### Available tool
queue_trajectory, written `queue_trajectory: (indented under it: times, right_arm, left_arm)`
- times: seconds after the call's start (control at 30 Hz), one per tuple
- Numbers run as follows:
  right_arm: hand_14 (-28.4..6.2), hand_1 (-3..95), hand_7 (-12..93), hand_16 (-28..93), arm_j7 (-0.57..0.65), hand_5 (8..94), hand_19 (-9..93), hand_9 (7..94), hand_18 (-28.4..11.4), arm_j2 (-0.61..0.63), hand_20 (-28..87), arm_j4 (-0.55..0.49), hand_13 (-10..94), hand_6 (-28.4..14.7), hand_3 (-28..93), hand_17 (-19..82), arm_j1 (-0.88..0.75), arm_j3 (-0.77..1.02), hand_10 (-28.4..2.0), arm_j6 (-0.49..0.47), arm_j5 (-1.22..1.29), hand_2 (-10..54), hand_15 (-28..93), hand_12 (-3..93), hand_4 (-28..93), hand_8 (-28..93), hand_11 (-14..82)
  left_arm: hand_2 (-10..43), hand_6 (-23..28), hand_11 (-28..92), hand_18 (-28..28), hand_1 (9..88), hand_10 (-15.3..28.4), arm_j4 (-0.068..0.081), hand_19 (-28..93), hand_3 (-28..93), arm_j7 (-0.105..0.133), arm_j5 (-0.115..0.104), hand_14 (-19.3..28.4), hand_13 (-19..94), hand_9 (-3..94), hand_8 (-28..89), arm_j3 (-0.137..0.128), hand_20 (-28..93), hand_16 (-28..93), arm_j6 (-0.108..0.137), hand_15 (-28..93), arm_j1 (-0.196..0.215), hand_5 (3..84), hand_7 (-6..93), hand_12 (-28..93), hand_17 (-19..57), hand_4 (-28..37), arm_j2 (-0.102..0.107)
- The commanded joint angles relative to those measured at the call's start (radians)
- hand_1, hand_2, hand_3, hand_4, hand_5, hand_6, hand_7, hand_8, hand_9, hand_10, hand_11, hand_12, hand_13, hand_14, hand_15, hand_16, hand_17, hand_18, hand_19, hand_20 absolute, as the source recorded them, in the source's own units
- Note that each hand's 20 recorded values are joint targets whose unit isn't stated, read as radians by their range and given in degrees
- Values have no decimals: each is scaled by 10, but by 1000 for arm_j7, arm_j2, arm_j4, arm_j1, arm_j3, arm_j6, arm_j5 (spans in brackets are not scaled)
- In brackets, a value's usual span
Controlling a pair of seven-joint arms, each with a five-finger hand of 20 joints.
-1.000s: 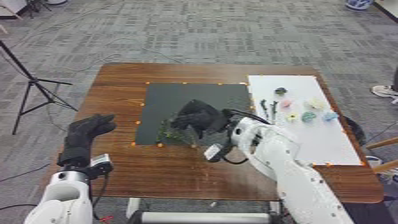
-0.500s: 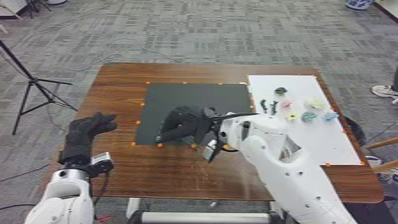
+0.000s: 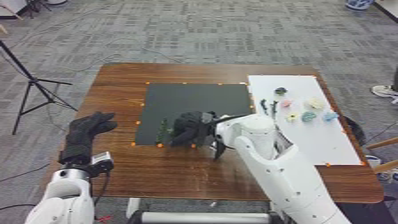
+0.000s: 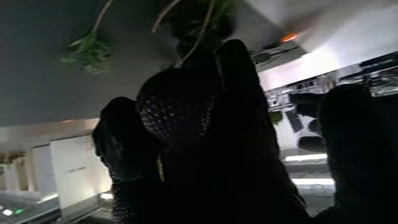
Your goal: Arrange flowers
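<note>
Before moving your right hand (image 3: 188, 131), check its grip; you can't tell whether it pinches a stem. Then ease it straight up, so it won't drag the 2 green sprigs (image 3: 162, 132) lying just beside it on the black mat (image 3: 191, 96). Your right arm slants across the counter (image 3: 160, 172). Your left hand (image 3: 85, 132) hovers at the left, fingers relaxed.
</note>
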Motion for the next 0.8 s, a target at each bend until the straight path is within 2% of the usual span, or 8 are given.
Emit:
queue_trajectory:
  times: [0.03, 0.33, 0.8]
  right_arm:
    - [-104, 204, 131, 294, 73, 642, 932, 667, -227, -19, 625, 6, 824, -27, 547, 523, 14, 20, -134, 43, 42, 132, 647, 99, -109, -77, 86]
    - [-103, 172, 137, 298, 96, 641, 932, 667, -226, -23, 625, 5, 824, -27, 606, 522, 11, 28, -136, 47, 72, 123, 642, 103, -129, -78, 87]
    - [-103, 170, 141, 299, 100, 645, 932, 670, -225, -27, 622, 15, 828, -27, 622, 524, 25, 42, -138, 71, 50, 120, 636, 105, -141, -79, 87]
  left_arm:
    - [115, 48, 226, 128, 286, 158, -2, 124, 688, 9, -4, 205, 475, 634, -73, 2, 178, -10, 2, 273, 6, 616, 150, 184, 86, -257, -12]
    - [115, 45, 254, 123, 290, 143, 0, 113, 676, 6, -3, 188, 453, 578, -75, 11, 177, -23, 0, 264, -2, 574, 157, 163, 90, -235, -12]
    - [116, 49, 270, 121, 293, 143, 2, 106, 664, 4, -2, 184, 443, 560, -72, 17, 178, -33, 2, 263, -11, 567, 154, 146, 91, -216, -11]
